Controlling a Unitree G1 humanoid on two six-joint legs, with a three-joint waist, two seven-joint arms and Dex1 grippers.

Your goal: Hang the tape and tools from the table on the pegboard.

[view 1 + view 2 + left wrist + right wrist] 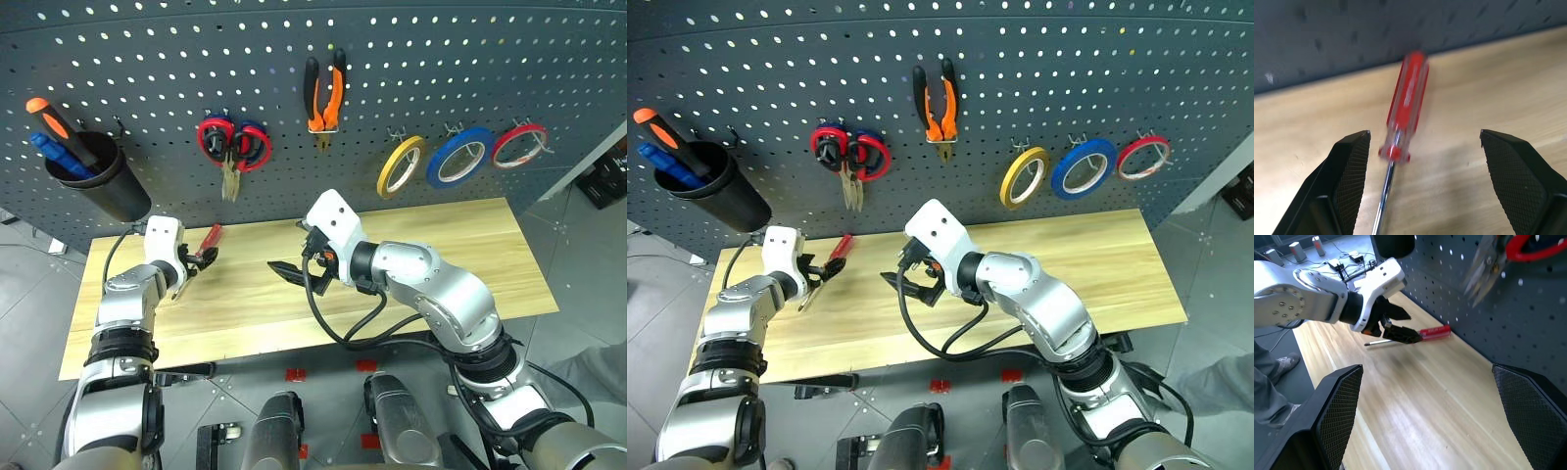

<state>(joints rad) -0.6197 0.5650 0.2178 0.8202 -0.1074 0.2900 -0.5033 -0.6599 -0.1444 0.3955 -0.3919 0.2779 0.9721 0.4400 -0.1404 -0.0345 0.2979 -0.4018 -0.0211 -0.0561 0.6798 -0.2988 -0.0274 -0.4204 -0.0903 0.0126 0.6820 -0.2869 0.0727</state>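
The slim screwdriver with a translucent red handle [1405, 100] lies on the light wood-grain table [441, 255] by the pegboard [411, 69], between the left gripper [1425, 183]'s spread fingers; the right gripper [1427, 406] gapes empty. Closing on the thin shaft could roll it away.

The table [470, 264] is a rectangular top of light wood grain, its long back edge running close along the foot of the dark perforated pegboard [411, 78]. Lying flat on the boards near the table's left end, close to that back edge, is a slim screwdriver [1403, 115] with a translucent red handle. Its handle points toward the pegboard and its bare metal shaft points toward the table's front edge, the tool sitting at a slant to the grain of the wood.
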